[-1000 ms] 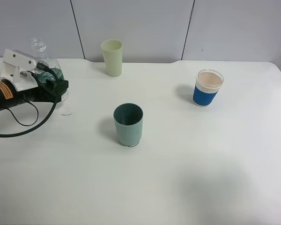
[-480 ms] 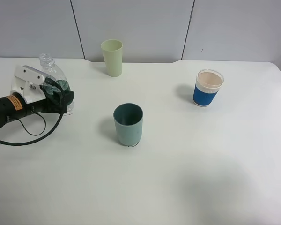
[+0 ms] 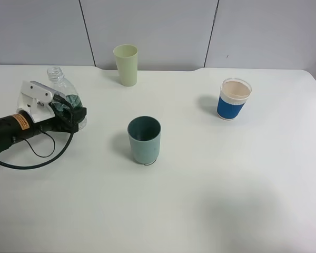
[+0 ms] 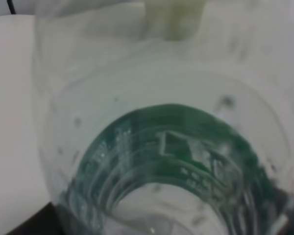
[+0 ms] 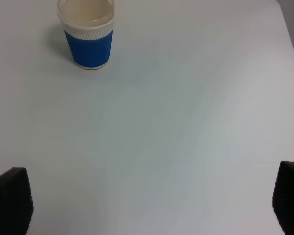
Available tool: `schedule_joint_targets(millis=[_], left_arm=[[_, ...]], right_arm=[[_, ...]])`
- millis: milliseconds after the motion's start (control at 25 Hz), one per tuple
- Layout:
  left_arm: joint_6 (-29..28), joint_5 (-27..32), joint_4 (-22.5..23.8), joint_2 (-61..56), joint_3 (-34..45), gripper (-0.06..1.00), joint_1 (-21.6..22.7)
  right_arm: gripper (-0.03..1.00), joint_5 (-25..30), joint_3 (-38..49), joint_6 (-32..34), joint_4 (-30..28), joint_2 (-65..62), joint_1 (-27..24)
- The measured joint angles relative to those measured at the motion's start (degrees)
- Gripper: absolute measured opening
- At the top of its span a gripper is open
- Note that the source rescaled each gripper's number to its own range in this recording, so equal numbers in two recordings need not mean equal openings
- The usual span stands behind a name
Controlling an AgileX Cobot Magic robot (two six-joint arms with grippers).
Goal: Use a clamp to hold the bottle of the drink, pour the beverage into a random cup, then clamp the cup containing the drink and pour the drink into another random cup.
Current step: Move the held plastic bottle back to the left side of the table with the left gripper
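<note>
- White counter (image 3: 226,200) fills the high view, with a grey panelled wall (image 3: 147,26) behind it. Clock directions are read in that view from the teal cup, 12 toward the wall.
- Teal cup (image 3: 144,139): upright near the counter's middle, with a dark inside. Its contents cannot be made out.
- Green cup (image 3: 126,64): pale, upright, between 11 and 12 o'clock, close to the counter's far edge and well apart from the teal cup.
- Blue cup (image 3: 234,99): upright at 2 o'clock, well apart. It is white with a blue sleeve and a cream rim. The right wrist view shows it (image 5: 85,32) standing alone on bare counter.
- Bottle (image 3: 59,84): at 10 o'clock, well apart from the teal cup, on the counter's 9 o'clock side. It is roughly upright with a slight lean, the neck open, and a green label round the body.
- Left end effector (image 3: 60,108): clenched on the bottle, with its white plate on the 9 o'clock side and its black jaw on the 3 o'clock side. The arm reaches in low from 9 o'clock, and a black cable (image 3: 37,158) loops on the counter beneath it.
- Left wrist view: the bottle (image 4: 166,161) fills the frame, close and blurred, with the green label showing through its clear wall. The green cup (image 4: 174,17) is a pale blur beyond it. The liquid level is not readable.
- Cannot tell whether the bottle's base touches the counter.
- Right end effector (image 5: 149,203): seen only in its wrist view. Its dark fingertips (image 5: 10,198) sit at opposite frame edges with bare counter between them. It is released, grasping nothing.
</note>
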Motion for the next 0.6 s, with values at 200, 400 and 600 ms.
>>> schedule_joint_targets(millis=[200, 400, 600], left_arm=[[0.2, -0.5, 0.0, 0.3, 0.0, 0.1, 0.0], [0.3, -0.8, 0.0, 0.5, 0.0, 0.1, 0.0], [0.3, -0.8, 0.0, 0.5, 0.0, 0.1, 0.0]], right_arm=[[1.0, 0.0, 0.0, 0.0, 0.0, 0.0, 0.0], [1.0, 0.0, 0.0, 0.0, 0.0, 0.0, 0.0], [1.0, 0.0, 0.0, 0.0, 0.0, 0.0, 0.0]])
